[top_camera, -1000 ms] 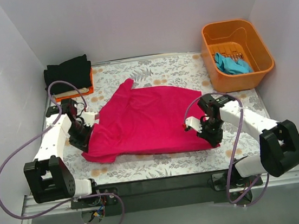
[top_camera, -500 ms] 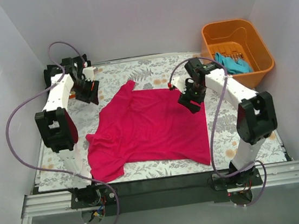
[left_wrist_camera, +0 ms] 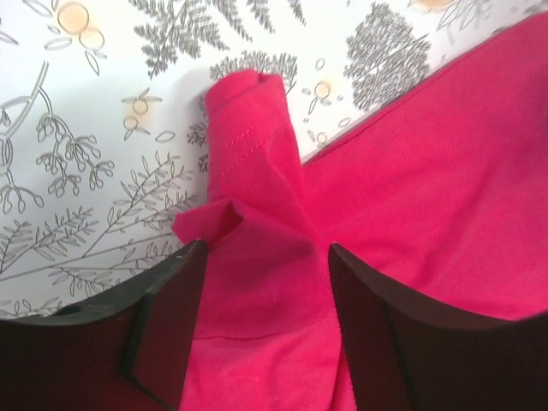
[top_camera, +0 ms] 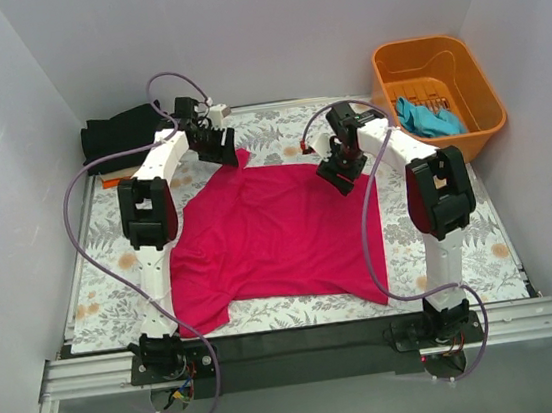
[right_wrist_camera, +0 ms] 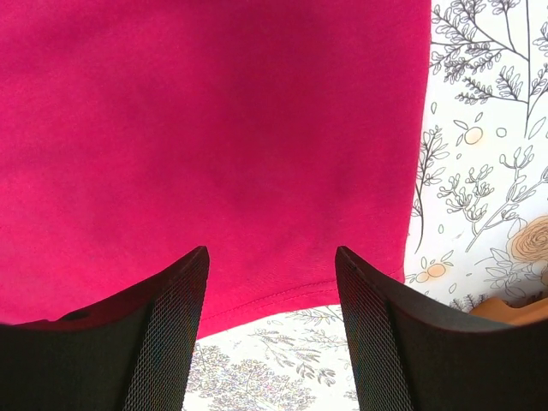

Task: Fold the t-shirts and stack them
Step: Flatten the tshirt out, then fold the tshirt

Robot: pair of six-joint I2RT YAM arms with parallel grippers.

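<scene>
Magenta t-shirt flat, left hand straddling sleeve, right hand spread above hem

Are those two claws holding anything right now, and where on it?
Nothing is gripped. The left gripper is open, with its fingers either side of the pink shirt's sleeve. The right gripper is open over the shirt's hem corner.

Robot lab booth, plain white walls, arms bolted to a metal rail (floral tablecloth)
</scene>
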